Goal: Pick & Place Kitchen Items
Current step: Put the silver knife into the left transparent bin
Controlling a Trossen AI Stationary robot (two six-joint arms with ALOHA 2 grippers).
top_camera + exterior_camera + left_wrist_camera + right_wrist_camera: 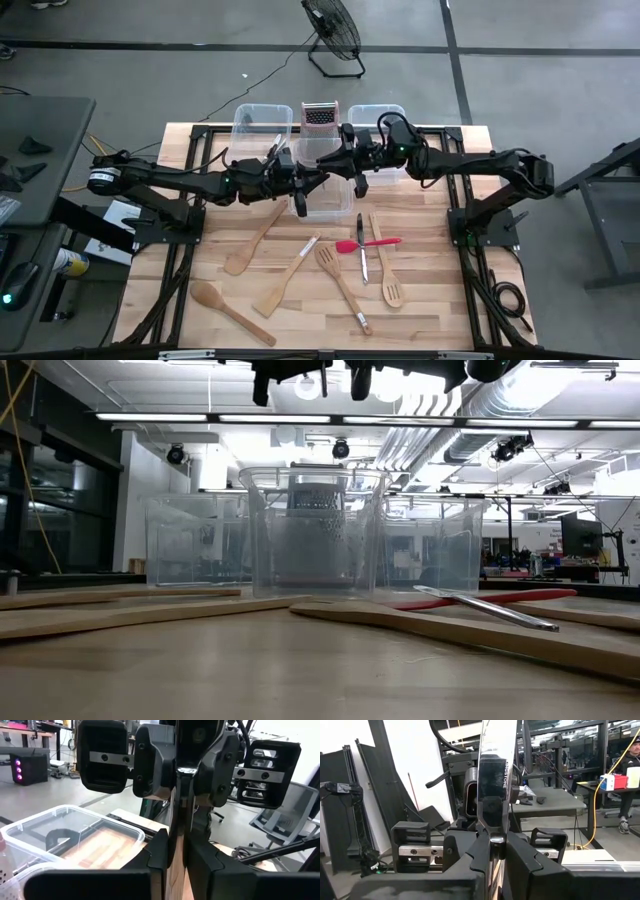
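Note:
Both arms meet above the middle clear bin [325, 195]. My left gripper [300, 190] and my right gripper [356, 172] face each other, each shut on one silver metal knife [495, 770] that spans between them. In the low view only the undersides of the grippers and arms show at the top, above the bin [312, 530]. Lying flat on the table are wooden spoons and spatulas [290, 280], a red-headed spatula [368, 244] and another metal knife [360, 245]. One utensil [275, 145] leans inside the left bin. My left gripper pinches the knife between its two fingers [160, 850]. The thin piece [178, 825] shows edge-on and runs straight ahead to the other gripper. The knife is lifted clear of the table. Which end the fingers have, I cannot tell. My right gripper pinches the knife between its two fingers [517, 855], at the base of the lettered blade [492, 827]. The shiny blade [495, 765] stands out beyond the fingers toward the left gripper. It is held clear of the bins and the table.
Three clear bins stand along the far side: left [262, 125], middle, right [385, 125]. A metal box grater [320, 117] stands behind the middle bin. The near half of the table [450, 300] holds the scattered utensils. A fan [333, 35] stands on the floor beyond.

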